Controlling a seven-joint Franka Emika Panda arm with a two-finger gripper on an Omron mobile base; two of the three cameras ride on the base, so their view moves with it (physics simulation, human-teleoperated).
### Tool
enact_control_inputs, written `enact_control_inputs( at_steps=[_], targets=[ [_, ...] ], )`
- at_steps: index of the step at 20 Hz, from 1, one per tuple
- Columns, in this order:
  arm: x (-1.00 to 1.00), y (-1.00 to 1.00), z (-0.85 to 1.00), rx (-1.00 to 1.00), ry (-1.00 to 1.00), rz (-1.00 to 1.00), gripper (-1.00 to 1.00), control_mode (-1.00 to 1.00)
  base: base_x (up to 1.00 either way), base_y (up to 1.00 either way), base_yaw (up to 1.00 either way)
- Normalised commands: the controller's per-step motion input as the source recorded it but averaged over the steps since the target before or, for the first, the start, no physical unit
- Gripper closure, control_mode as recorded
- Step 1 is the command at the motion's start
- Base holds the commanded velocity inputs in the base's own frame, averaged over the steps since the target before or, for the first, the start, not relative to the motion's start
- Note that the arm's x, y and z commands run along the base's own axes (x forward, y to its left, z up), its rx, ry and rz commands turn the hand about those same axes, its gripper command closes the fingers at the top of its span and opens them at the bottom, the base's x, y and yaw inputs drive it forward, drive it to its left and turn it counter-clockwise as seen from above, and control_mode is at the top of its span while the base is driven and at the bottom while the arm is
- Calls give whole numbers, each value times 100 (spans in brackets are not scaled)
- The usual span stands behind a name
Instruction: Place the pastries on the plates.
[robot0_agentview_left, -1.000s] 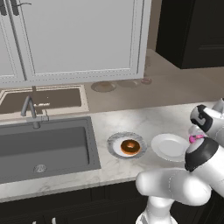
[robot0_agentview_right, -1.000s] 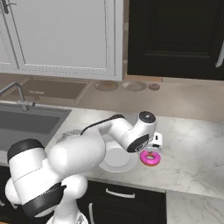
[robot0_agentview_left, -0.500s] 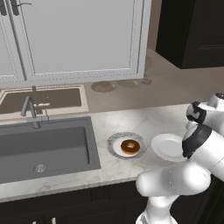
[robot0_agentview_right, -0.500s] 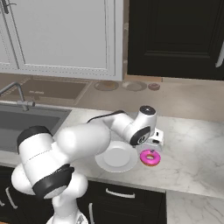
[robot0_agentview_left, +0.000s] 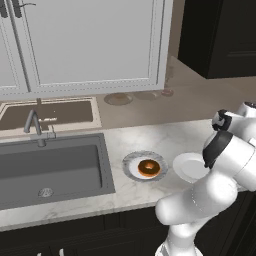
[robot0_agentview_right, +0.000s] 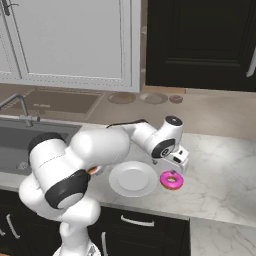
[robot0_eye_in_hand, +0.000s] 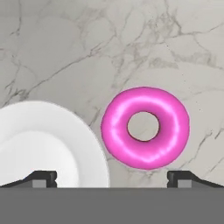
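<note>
Pink doughnut (robot0_eye_in_hand: 145, 127) beside white plate (robot0_eye_in_hand: 39, 144)

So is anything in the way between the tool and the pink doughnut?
Nothing visible. The tool hangs open over the pink doughnut, which lies on bare marble counter right beside the plain white plate.

The white arm bends forward from its base and reaches out low to the right, wrist turned downward. Its gripper (robot0_agentview_right: 174, 170) points straight down, and the two dark fingertips (robot0_eye_in_hand: 41, 178) stand spread wide apart, holding nothing.
</note>
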Motion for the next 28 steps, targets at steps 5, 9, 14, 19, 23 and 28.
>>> enact_control_inputs(
  at_steps=[5,9,14,19,23,28],
  targets=[
    [8,-2,-4,-3,0,-4,-100,-100,0,0,0],
    [11,0,-17,-8,0,0,-100,-100,0,0,0],
    [13,-4,-33,-6,0,-1,-100,-100,0,0,0],
    [1,0,-34,-3,0,-1,-100,-100,0,0,0],
    [2,-1,-25,0,0,-1,-100,-100,0,0,0],
    [0,0,-17,0,0,0,-100,-100,0,0,0]
  ],
)
